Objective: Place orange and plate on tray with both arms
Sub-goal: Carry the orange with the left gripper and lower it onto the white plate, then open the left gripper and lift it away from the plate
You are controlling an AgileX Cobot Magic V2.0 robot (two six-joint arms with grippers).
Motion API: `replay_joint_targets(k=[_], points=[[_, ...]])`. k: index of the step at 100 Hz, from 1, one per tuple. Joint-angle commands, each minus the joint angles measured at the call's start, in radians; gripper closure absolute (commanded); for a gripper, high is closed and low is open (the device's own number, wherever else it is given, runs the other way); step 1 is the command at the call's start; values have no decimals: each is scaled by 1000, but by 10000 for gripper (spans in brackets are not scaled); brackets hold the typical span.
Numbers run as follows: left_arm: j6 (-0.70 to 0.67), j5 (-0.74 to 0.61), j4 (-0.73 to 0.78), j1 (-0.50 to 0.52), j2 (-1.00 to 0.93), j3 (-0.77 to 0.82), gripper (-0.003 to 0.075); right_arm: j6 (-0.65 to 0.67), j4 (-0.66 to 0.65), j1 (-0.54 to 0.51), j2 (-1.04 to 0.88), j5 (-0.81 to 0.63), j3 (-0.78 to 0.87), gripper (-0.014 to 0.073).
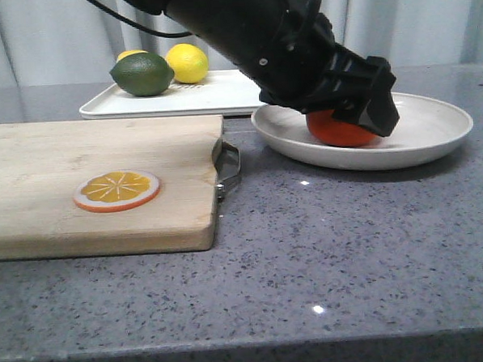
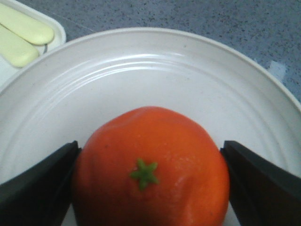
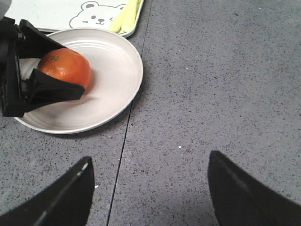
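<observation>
The orange (image 1: 340, 131) sits on the off-white plate (image 1: 433, 126) at the right of the table. My left gripper (image 1: 348, 119) reaches down over the plate, a finger pressed against each side of the orange (image 2: 150, 165). The right wrist view shows the same grip on the orange (image 3: 66, 68) on the plate (image 3: 117, 84). The white tray (image 1: 213, 93) lies behind the plate, close to its rim. My right gripper (image 3: 150, 188) is open and empty above bare table, short of the plate; the front view does not show it.
A wooden cutting board (image 1: 63, 182) with a metal handle (image 1: 227, 169) fills the left and carries an orange slice (image 1: 116, 190). A lime (image 1: 143, 74) and a lemon (image 1: 187, 62) sit on the tray. Pale yellow pieces (image 2: 23, 28) lie at the tray's corner by the plate.
</observation>
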Motion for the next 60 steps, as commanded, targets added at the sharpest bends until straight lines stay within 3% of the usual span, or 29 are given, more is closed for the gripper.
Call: replay_joint_targets(k=[1, 35, 60], points=[[-12, -15, -22, -7, -57, -27, 123, 0, -3, -1, 10, -62, -35, 76], [-19, -12, 13, -5, -147, -27, 124, 0, -3, -1, 10, -58, -35, 76], [-188, -2, 187, 17, -274, -6, 124, 0, -3, -1, 10, -46, -35, 76]])
